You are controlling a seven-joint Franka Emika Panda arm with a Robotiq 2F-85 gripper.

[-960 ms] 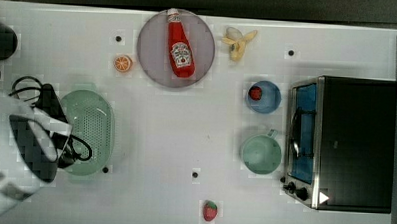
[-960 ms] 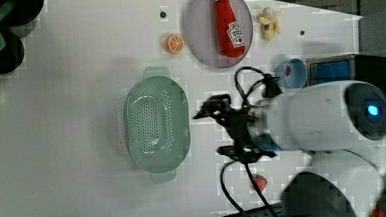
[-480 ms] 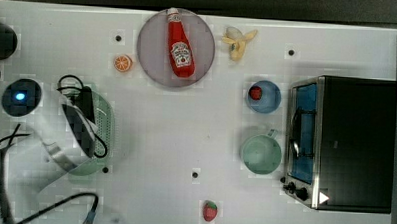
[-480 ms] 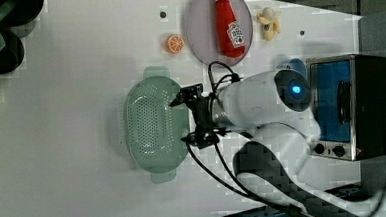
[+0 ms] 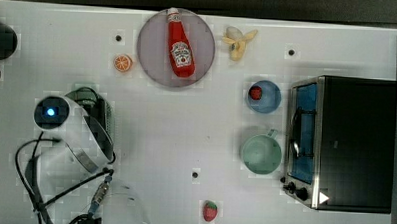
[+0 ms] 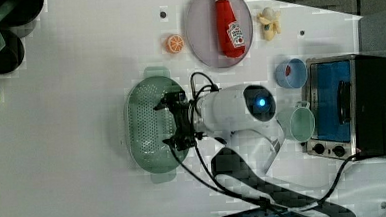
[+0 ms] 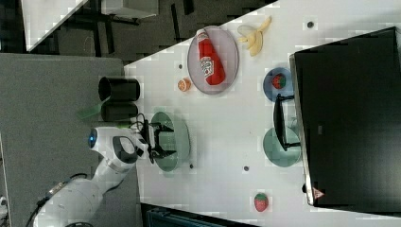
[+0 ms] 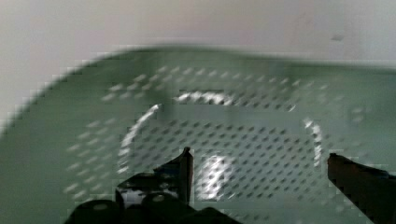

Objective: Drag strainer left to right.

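Observation:
The strainer (image 6: 144,123) is a pale mint-green oval basket with a perforated bottom, lying on the white table at the left view's middle. My gripper (image 6: 170,120) hangs open over the strainer's inner side nearest the arm, fingers spread apart along its length. In the right view the gripper (image 7: 163,140) stands over the strainer (image 7: 176,142). The wrist view looks down into the strainer's perforated bottom (image 8: 243,126), with the gripper (image 8: 261,170) wide open just above it and nothing between the fingers. In the top view my arm (image 5: 73,132) covers most of the strainer (image 5: 85,87).
A grey plate (image 5: 153,60) holding a ketchup bottle (image 5: 180,46), an orange slice (image 5: 122,63) and a banana (image 5: 238,42) lie at the back. A blue bowl (image 5: 269,102), a green cup (image 5: 261,153) and a toaster oven (image 5: 350,142) stand at the top view's right. A strawberry (image 5: 210,211) lies near the front.
My arm has come down toward the strainer. The open gripper now sits above the strainer's inside. The strainer has not moved.

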